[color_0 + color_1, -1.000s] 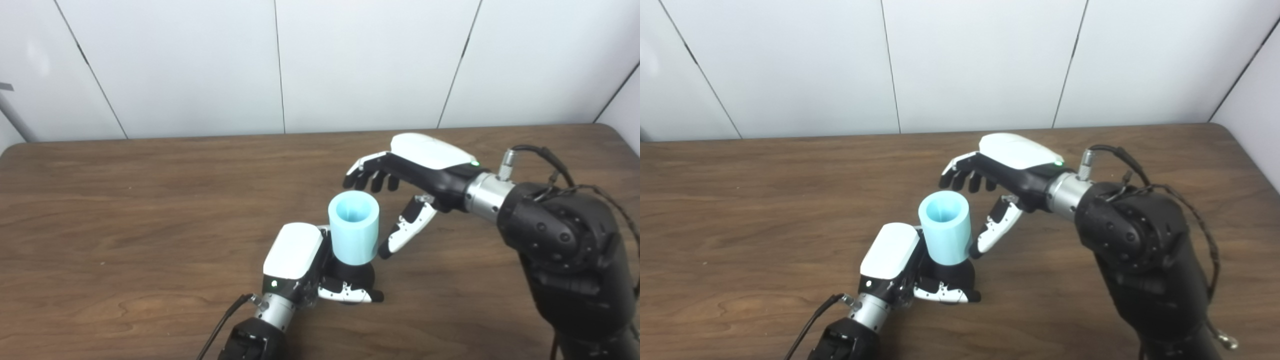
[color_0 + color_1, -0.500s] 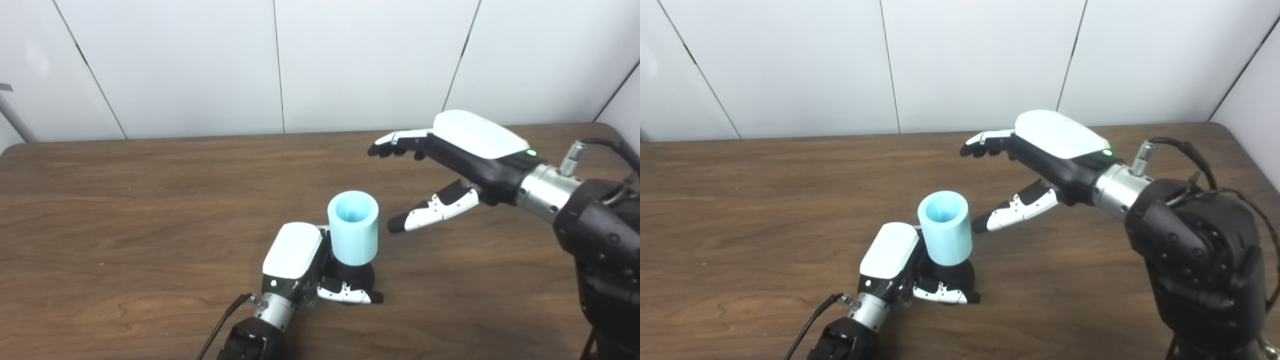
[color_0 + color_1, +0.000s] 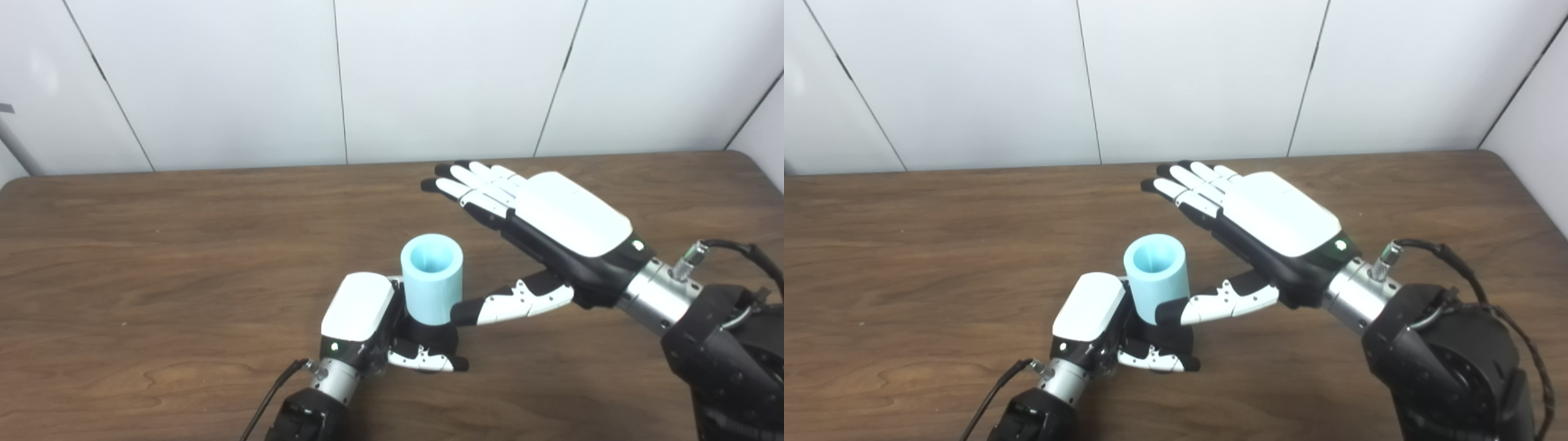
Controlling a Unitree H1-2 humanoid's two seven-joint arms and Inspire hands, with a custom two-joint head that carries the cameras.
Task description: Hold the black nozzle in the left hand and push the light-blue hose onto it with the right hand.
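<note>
Beside the upright hose, the left robot hand gripped the black nozzle steady under it, while the right robot hand hovered spread, holding nothing.

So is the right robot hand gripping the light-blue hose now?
No, the right robot hand is open with fingers spread, beside the light-blue hose.
</note>
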